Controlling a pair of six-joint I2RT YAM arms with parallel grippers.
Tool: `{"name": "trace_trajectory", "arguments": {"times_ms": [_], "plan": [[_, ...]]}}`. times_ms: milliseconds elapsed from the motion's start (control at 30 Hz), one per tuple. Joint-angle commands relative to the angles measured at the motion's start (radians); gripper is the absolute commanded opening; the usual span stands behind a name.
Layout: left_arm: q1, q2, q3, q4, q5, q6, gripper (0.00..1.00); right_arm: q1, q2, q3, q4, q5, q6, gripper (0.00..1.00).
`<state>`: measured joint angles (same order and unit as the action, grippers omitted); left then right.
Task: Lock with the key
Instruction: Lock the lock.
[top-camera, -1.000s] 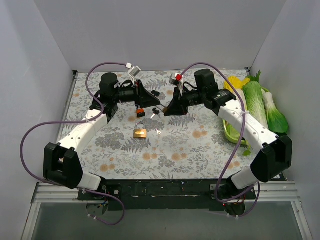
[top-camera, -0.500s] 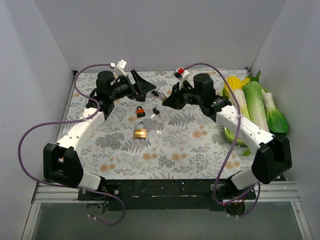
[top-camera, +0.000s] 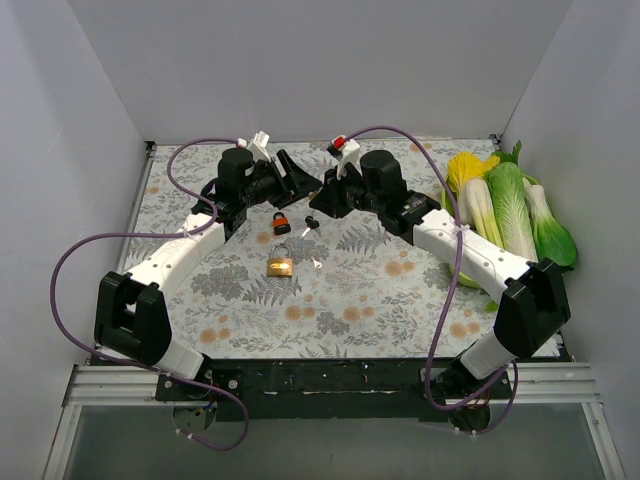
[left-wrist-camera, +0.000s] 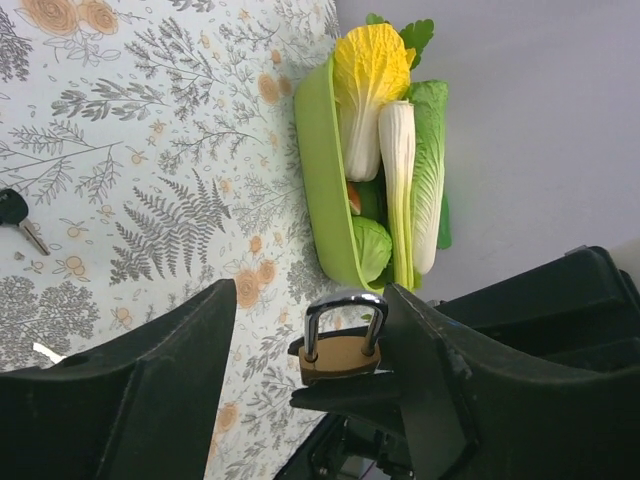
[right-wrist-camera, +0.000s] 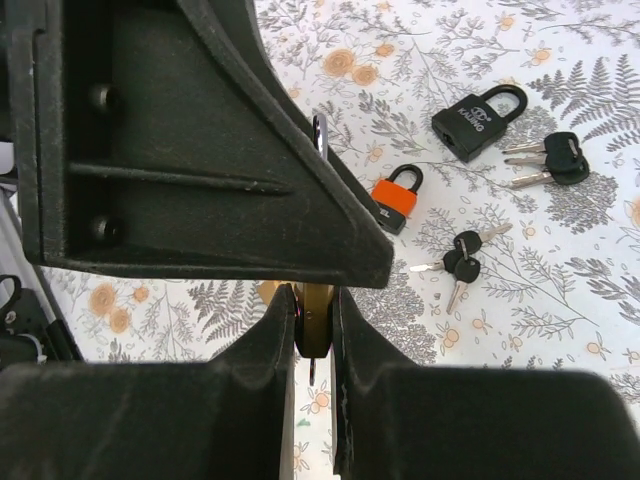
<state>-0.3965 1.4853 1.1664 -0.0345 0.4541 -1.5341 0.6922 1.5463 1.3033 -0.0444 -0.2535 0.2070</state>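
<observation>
R gripper is clamped on the brass padlock, holding it up off the mat at the far middle. L gripper has its jaws apart w/ nothing in them, tips right next to the lock. From the L wrist cam the lock stands shackle up, body down in R's fingers, long axis running along the gap btwn L's fingers. So it's lined up w/ L, but L has no key. That's what the next move hangs on, imo: the keys lie flat on the mat beside the orange lock, below both tips and a bit toward the arm bases. L is the free arm and about as near as R, so you'd prob send L down for a key. Can't tell which key fits, nor whether the keyhole end is clear of R's fingers.
</observation>
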Motion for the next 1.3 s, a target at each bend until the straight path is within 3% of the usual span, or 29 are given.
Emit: {"name": "trace_trajectory", "arguments": {"times_ms": [0, 400, 600, 1000, 1200, 1267], "plan": [[-0.007, -0.017, 0.007, -0.007, -0.028, -0.015, 0.56, 0.012, 0.0, 0.056, 0.055, 0.085, -0.004, 0.01], [-0.016, -0.013, 0.026, 0.001, -0.049, 0.006, 0.52, 0.013, 0.011, 0.056, 0.046, 0.092, -0.008, 0.01], [-0.018, -0.007, 0.029, 0.007, -0.052, 0.006, 0.43, 0.013, 0.006, 0.045, 0.046, 0.08, -0.009, 0.01], [-0.018, 0.0, 0.035, 0.011, -0.077, 0.02, 0.45, 0.02, -0.009, 0.024, 0.046, 0.057, -0.017, 0.01], [-0.019, -0.002, 0.035, 0.013, -0.074, 0.022, 0.29, 0.023, -0.008, 0.021, 0.046, 0.051, -0.018, 0.01], [-0.019, -0.007, 0.032, 0.018, -0.075, 0.029, 0.18, 0.023, -0.006, 0.019, 0.046, 0.042, -0.018, 0.01]]}}
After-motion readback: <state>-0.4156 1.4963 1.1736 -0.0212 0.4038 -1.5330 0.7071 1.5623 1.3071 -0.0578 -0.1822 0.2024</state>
